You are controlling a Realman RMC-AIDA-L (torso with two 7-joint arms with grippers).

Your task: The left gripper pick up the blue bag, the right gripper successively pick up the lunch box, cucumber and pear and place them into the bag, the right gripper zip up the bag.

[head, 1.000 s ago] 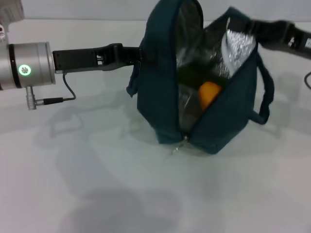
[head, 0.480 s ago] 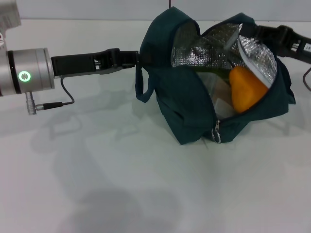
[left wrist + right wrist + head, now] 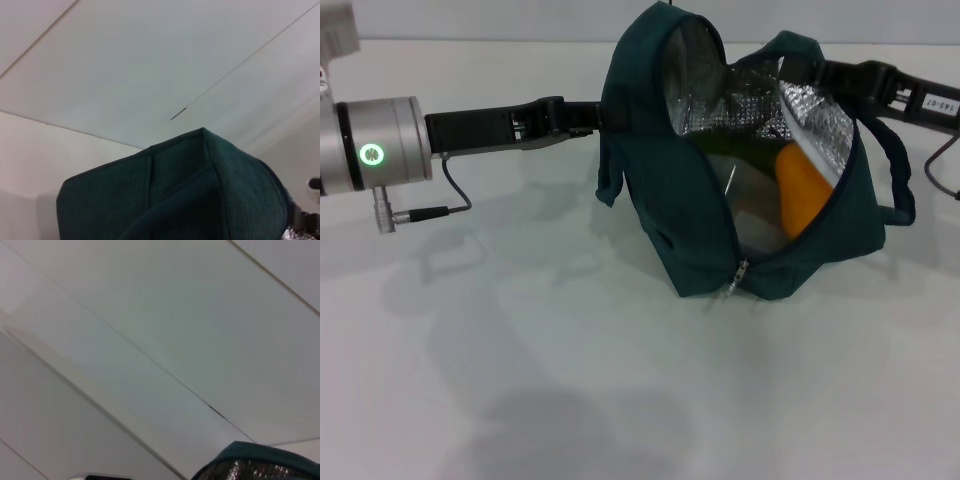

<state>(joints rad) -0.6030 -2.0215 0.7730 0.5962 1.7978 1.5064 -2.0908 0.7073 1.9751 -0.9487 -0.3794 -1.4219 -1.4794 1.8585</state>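
Note:
The blue bag (image 3: 670, 200) stands open at centre right of the table, its silver foil lining showing. Inside lie the orange pear (image 3: 798, 195), the pale lunch box (image 3: 748, 205) and a dark green bit of the cucumber (image 3: 745, 152). My left gripper (image 3: 592, 115) reaches in from the left and is shut on the bag's left wall. At the bag's far right rim, my right gripper (image 3: 825, 74) meets the fabric, its tip hidden by it. The zip pull (image 3: 735, 282) hangs at the front bottom of the opening. The bag's fabric (image 3: 200, 190) fills the lower part of the left wrist view.
White table (image 3: 520, 360) spreads in front and to the left. A cord handle (image 3: 900, 185) loops off the bag's right side. A cable (image 3: 450, 195) hangs from my left wrist. The right wrist view shows only the bag's rim (image 3: 260, 465) and ceiling.
The bag first splayed wide to the right, then swung back left and stands narrower and more upright. The pear shifted with it. The right arm moved slightly left.

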